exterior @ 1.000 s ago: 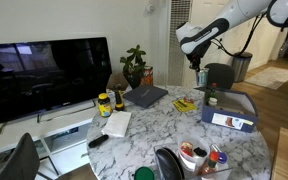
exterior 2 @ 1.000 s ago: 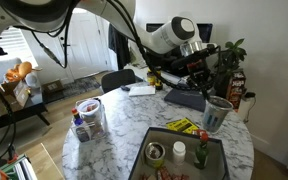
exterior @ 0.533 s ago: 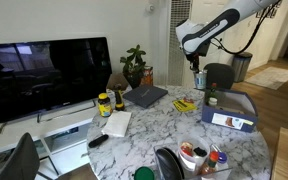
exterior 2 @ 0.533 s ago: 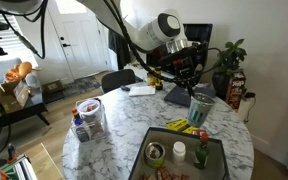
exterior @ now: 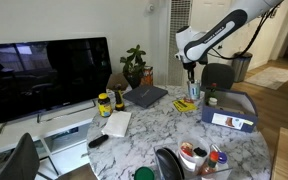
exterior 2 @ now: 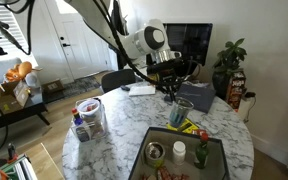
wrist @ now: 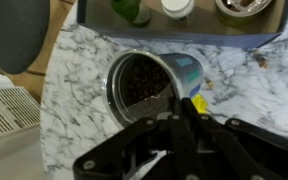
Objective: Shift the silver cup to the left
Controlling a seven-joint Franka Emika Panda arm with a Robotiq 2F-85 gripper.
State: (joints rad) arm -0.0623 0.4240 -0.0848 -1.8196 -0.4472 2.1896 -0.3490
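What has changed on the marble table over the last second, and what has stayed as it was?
The end effector, shut on the silver cup, has carried it across the table, leftward in an exterior view and toward the yellow packet. Nothing was newly grasped or released. The laptop, yellow-lidded jar and television have not moved.

I look across the marble surface [exterior: 154,125] from above its edge in an exterior view, TV [exterior: 44,75] at frame left. In an exterior view set to the side and nearer, the same TV [exterior 2: 189,38] sits upper right. Both share the tray [exterior: 250,108]. My wrist view stares down, close, hand [wrist: 179,118] at bottom, silver cup [wrist: 149,85] mid-frame.
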